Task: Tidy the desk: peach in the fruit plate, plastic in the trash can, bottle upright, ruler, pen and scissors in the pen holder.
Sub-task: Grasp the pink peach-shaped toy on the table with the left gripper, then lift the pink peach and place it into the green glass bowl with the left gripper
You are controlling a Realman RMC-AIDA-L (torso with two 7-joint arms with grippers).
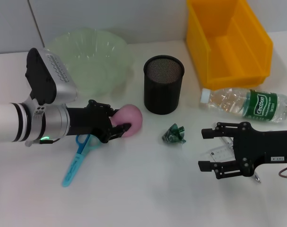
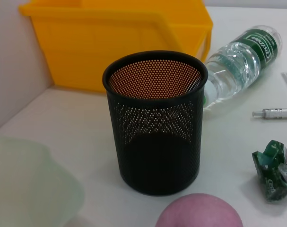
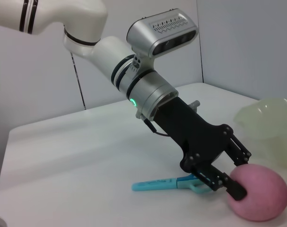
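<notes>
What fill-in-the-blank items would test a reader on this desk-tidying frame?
1. The left hand has its fingers around the ____.
2. The water bottle lies on its ____.
3. The blue scissors lie on the ____.
4. The pen holder stands ____.

Missing words: peach; side; desk; upright

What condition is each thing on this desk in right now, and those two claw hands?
Pink peach: on the desk, gripped.
Left gripper: shut on the peach.
Right gripper: open, hovering.
Clear plastic bottle: lying down, capped.
Black mesh pen holder: upright, empty.
Pale green fruit plate: empty.
Green plastic scrap: crumpled.
Blue scissors: lying flat.
</notes>
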